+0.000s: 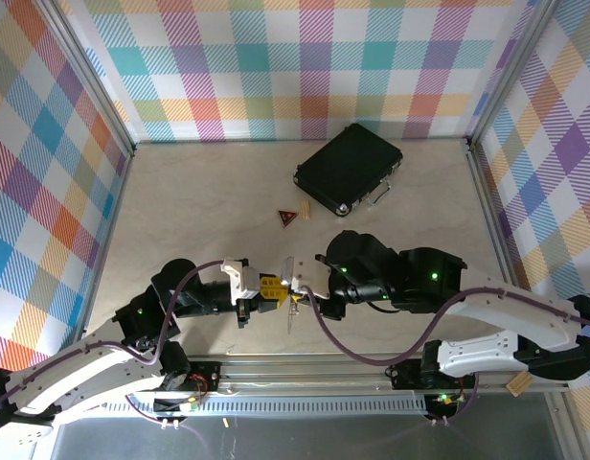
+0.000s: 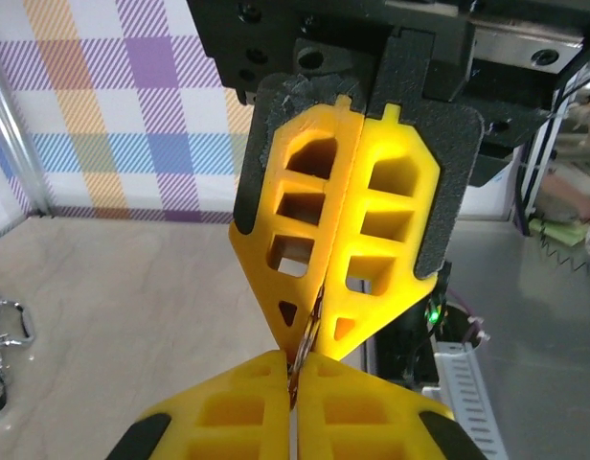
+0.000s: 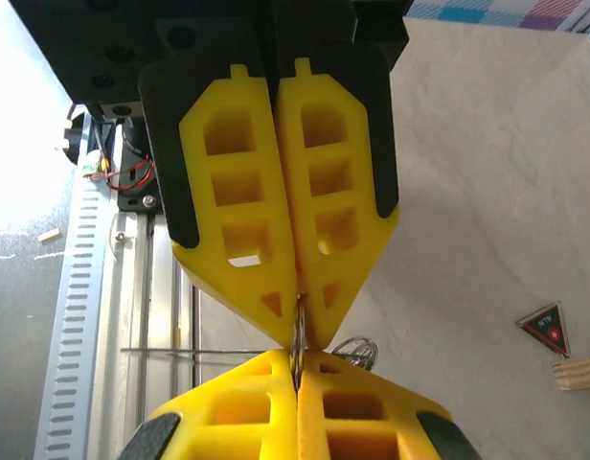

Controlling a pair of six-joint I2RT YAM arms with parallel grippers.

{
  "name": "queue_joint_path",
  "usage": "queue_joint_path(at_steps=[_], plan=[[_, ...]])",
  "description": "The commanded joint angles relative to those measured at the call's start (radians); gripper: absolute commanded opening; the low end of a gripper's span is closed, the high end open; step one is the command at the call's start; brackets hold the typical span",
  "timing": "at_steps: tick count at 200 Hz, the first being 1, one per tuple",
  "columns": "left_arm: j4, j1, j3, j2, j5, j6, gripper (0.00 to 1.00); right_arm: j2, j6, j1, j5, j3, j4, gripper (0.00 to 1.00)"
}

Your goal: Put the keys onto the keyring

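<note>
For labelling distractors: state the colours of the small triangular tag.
The tag is red-edged with a dark centre; best in the right wrist view.

The case (image 1: 350, 179) lies at the back of the tabletop (image 1: 199, 201), the tag (image 1: 287, 217) near its front left corner. Nearer, left end effector (image 1: 279, 289) and right end effector (image 1: 303, 291) meet tip to tip, keyring (image 1: 291, 287) between

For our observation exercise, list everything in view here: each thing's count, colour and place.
table: one, beige, under everything.
case: one, black with metal latches, far centre of table.
triangular tag: one, red and black, just nearer than the case.
wooden block: one, pale, beside the tag.
keyring: one, silvery, pinched between both grippers.
left gripper: one, yellow fingers, shut on keyring.
right gripper: one, yellow fingers, shut on keyring.
</note>
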Motion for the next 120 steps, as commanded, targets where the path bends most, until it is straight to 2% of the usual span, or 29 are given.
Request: queue_joint_path(at_steps=[1, 13, 37, 69, 101, 120], plan=[[-0.046, -0.009, 0.046, -0.016, -0.037, 0.054, 0.06, 0.034, -0.027, 0.012, 0.011, 0.059, -0.019, 0.0], [-0.061, -0.008, 0.051, -0.016, -0.045, 0.062, 0.0, 0.051, -0.031, 0.016, 0.022, 0.072, -0.037, 0.0], [-0.061, -0.008, 0.052, -0.023, -0.055, 0.058, 0.0, 0.064, -0.032, 0.02, 0.026, 0.083, -0.044, 0.0], [0.027, -0.01, 0.03, -0.044, -0.031, 0.011, 0.0, 0.019, -0.008, 0.023, 0.0, 0.046, 0.018, 0.0], [0.17, -0.009, 0.008, -0.036, 0.077, -0.072, 0.0, -0.063, 0.035, 0.023, -0.035, -0.022, 0.109, 0.18], [0.253, -0.009, -0.003, -0.027, 0.127, -0.118, 0.0, -0.094, 0.052, 0.023, -0.043, -0.049, 0.137, 0.21]])
